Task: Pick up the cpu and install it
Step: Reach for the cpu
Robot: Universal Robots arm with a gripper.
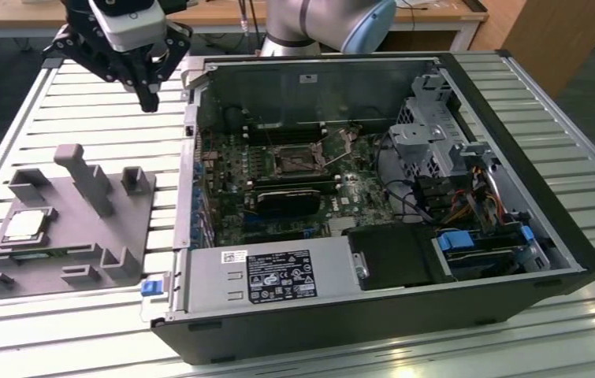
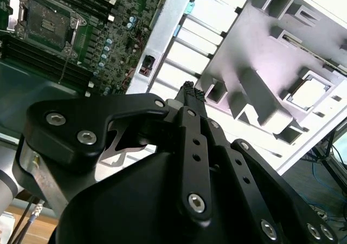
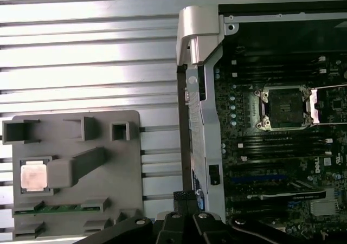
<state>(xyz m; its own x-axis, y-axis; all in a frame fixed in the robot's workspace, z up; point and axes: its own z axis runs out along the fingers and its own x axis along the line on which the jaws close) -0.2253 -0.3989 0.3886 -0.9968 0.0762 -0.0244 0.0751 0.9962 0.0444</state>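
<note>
Cpu [image 1: 26, 224], a small flat square chip with a shiny silver metal top, lies face up in a square recess of the grey plastic fixture with upright posts [image 1: 79, 240]. It sits on the side of the fixture farthest from the open black computer case [image 1: 381, 323]. In the first wrist view the chip [image 3: 33, 176] is just beside the fixture's thick slanted post, and a thin green strip [image 3: 59, 207] is slotted near it.

Your black gripper [image 1: 149, 101] hangs high over the slatted metal desk [image 1: 24, 118], past the fixture's case-side corner and well apart from the chip. Its fingers [image 2: 190, 92] are pressed together with nothing between them.

Expect the chip to be light, thin and rigid. Its polished lid is probably slippery, and the underside is likely delicate, so squeezing hard or tilting it risks damage. Two opposite side edges look like the sensible place to take hold, keeping the chip level. The recess walls hug it closely, and you cannot tell from these views how much edge stands proud of them.
</note>
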